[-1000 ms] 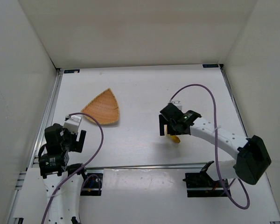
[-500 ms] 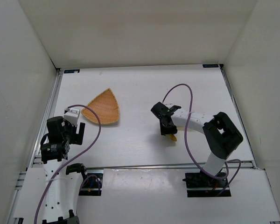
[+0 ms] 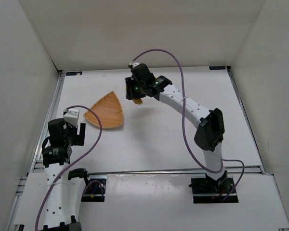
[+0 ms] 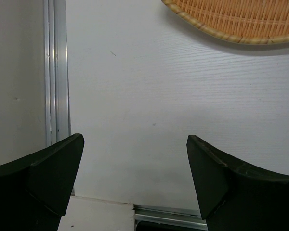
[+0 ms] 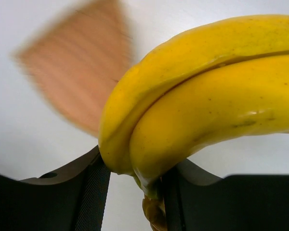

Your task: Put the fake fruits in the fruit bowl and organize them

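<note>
Gripping the banana (image 5: 207, 96), right claw (image 3: 136, 97) swung across to beside basket (image 3: 106, 111), apparently lifted, left claw (image 4: 135, 147) open.

Yellow banana (image 5: 207, 96), tan woven basket (image 3: 106, 111)

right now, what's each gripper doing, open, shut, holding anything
Left gripper: open, holding nothing.
Right gripper: closed on the banana.

A white table (image 3: 154, 144) stood between white walls (image 3: 135, 33); a metal rail (image 3: 50, 118) ran along the table's left edge.
</note>
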